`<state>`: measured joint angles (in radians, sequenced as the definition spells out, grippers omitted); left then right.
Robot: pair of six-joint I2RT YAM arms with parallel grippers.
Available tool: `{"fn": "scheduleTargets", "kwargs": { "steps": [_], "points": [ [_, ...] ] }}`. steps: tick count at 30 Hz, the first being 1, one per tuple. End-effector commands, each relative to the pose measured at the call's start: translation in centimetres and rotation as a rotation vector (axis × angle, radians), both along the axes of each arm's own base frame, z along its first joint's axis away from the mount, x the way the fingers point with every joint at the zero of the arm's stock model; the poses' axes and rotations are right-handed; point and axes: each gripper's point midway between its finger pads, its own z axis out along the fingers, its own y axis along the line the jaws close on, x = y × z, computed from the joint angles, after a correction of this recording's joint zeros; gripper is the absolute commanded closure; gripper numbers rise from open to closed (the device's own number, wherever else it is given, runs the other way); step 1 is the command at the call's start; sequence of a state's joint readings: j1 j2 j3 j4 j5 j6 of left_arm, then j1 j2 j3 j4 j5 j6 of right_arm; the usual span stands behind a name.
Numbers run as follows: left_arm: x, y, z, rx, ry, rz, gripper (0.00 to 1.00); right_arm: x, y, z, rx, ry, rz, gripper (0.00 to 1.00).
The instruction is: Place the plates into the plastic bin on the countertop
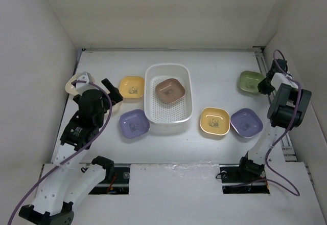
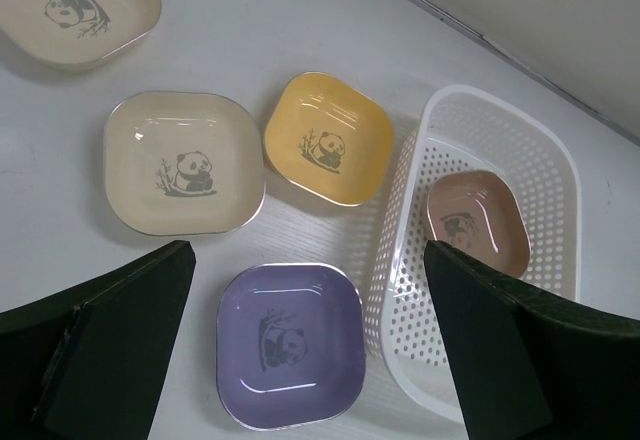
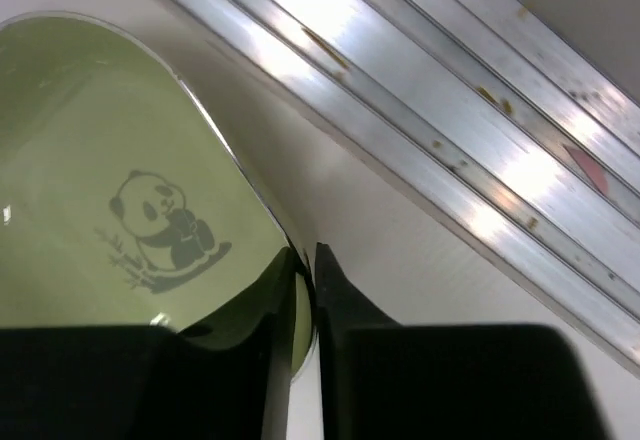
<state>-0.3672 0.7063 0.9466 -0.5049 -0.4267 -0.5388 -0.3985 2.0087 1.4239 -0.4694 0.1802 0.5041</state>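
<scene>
Plastic bin (image 1: 166, 116) mid-bench (image 1: 209, 71): holds one tan plate (image 1: 169, 90), lying flat on the perforated floor. Right gripper (image 3: 306, 260): nearly closed, pinching the rim of the green plate (image 3: 110, 160) at far right. Left gripper (image 2: 308, 250): spread wide, empty, above the lavender plate (image 2: 290, 345) left of the bin.

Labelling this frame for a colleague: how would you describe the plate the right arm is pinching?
From the white plastic bin at the countertop centre, look far right. The green plate there has its rim between the fingers of the right gripper; no other plate is green.
</scene>
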Motion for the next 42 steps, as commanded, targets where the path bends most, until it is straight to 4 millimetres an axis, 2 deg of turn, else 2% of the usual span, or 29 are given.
{"fn": "scheduleTargets", "kwargs": {
  "steps": [1,2,3,4,5,6,7,8,9,10,11,12,13,14,16,17,18,19,20,21,23,25,26,28,30,31,35,39,42],
  "points": [
    [0.5,0.0,0.8,0.004,-0.030,0.006,0.00,1.9,0.8,0.3,-0.008,-0.030,0.057,0.86],
    [0.5,0.0,0.8,0.004,-0.030,0.006,0.00,1.9,0.8,0.5,-0.006,-0.025,0.057,0.95],
    [0.5,0.0,0.8,0.004,-0.030,0.006,0.00,2.9,1.7,1.2,-0.020,-0.040,0.081,1.00],
    [0.6,0.0,0.6,0.008,-0.021,0.006,0.00,3.1,2.7,1.6,-0.011,-0.046,0.104,1.00],
    [0.6,0.0,0.6,0.008,-0.021,0.006,0.00,4.0,3.7,3.2,-0.024,-0.081,0.129,1.00],
    [0.6,0.1,0.6,0.011,-0.023,0.015,0.00,4.3,4.5,4.1,-0.053,-0.089,0.142,1.00],
    [0.6,0.1,0.6,0.011,-0.023,0.015,0.00,5.4,7.2,5.3,-0.072,-0.113,0.197,1.00],
    [0.8,0.1,0.4,0.014,-0.014,0.015,0.00,6.3,8.4,7.8,-0.099,-0.164,0.219,1.00],
    [0.7,0.2,0.2,0.013,-0.008,0.026,0.00,6.4,9.5,9.0,-0.113,-0.181,0.229,1.00],
    [0.7,0.2,0.2,0.013,-0.008,0.026,0.00,7.2,12.4,10.6,-0.112,-0.231,0.276,1.00],
    [0.8,0.3,0.0,0.019,-0.001,0.034,0.00,7.3,13.7,11.9,-0.121,-0.257,0.300,1.00],
    [0.8,0.3,0.0,0.020,-0.001,0.035,0.00,7.5,15.4,14.6,-0.122,-0.331,0.317,1.00],
    [0.8,0.3,-0.4,0.026,0.016,0.034,0.00,8.0,16.7,16.5,-0.145,-0.378,0.331,1.00],
    [0.9,0.3,-0.4,0.018,0.015,0.038,0.00,8.3,20.1,18.6,-0.152,-0.426,0.388,1.00],
    [1.0,0.4,-0.6,0.025,0.022,0.046,0.00,8.2,23.8,21.1,-0.164,-0.483,0.452,1.00],
    [1.1,0.4,-0.8,0.028,0.030,0.046,0.00,8.1,26.8,23.2,-0.185,-0.526,0.485,1.00],
    [1.3,0.3,-1.0,0.032,0.039,0.046,0.00,8.0,28.2,24.1,-0.188,-0.542,0.502,1.00],
    [1.3,0.3,-1.0,0.032,0.039,0.046,0.00,8.2,29.5,23.7,-0.199,-0.528,0.533,1.00],
    [1.5,0.5,-1.3,0.036,0.050,0.055,0.00,7.9,31.5,23.9,-0.189,-0.531,0.572,1.00],
    [1.6,0.4,-1.5,0.040,0.059,0.055,0.00,8.0,32.7,24.4,-0.186,-0.539,0.614,1.00],
    [1.6,0.5,-1.6,0.036,0.061,0.056,0.00,8.4,34.9,23.0,-0.197,-0.506,0.739,1.00],
    [1.8,0.5,-1.4,0.037,0.062,0.056,0.00,8.3,38.0,22.0,-0.161,-0.486,0.895,1.00],
    [1.7,0.5,-1.6,0.040,0.071,0.056,0.00,8.6,38.4,20.8,-0.176,-0.460,0.947,1.00],
    [1.7,0.5,-1.6,0.032,0.069,0.059,0.00,7.3,39.4,18.9,-0.155,-0.401,1.028,1.00],
    [1.7,0.5,-1.6,0.032,0.069,0.059,0.00,6.8,40.3,18.0,-0.139,-0.406,1.067,1.00],
    [1.7,0.2,-1.6,0.018,0.069,0.054,0.00,6.1,40.8,16.1,-0.102,-0.379,1.100,1.00],
    [1.6,0.0,-1.8,-0.010,0.076,0.057,0.00,4.7,42.1,14.8,-0.075,-0.366,1.166,1.00],
    [1.1,-1.0,-2.6,-0.071,0.115,0.031,0.00,3.0,43.3,12.1,-0.064,-0.314,1.185,1.00],
    [0.7,-1.4,-4.4,-0.099,0.160,0.032,0.00,2.6,43.7,11.4,-0.052,-0.306,1.172,1.00]
  ]
}}
